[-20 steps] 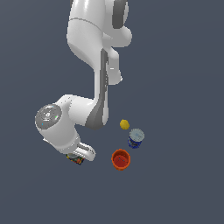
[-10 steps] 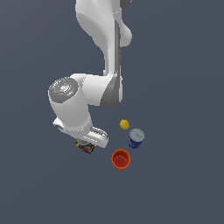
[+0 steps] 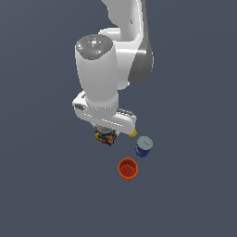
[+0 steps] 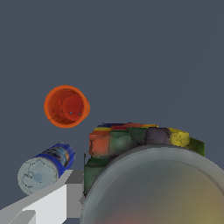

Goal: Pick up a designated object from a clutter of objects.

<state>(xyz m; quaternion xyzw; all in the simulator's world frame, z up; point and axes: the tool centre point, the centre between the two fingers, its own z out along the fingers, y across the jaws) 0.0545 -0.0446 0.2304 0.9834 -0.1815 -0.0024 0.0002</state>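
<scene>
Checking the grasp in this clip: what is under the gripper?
The jar sits directly under the gripper, its grey lid filling the lower right of the wrist view. The hand hides most of the jar and the fingertips, so contact is not visible. The yellow ball peeks out beside it.

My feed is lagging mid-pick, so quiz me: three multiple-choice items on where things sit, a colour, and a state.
1. In the exterior view, the arm's gripper is directly above:
A. the orange-red cup
B. the multicoloured speckled jar with grey metallic lid
C. the blue can

2. The open round cup is:
A. orange-red
B. green
C. white

3. The blue can with pale top is:
A. inside the cup
B. stacked on the jar
C. apart from the cup

Answers: 1 B, the jar shows just under the hand. 2 A, both views show it. 3 C, bare floor separates them.
</scene>
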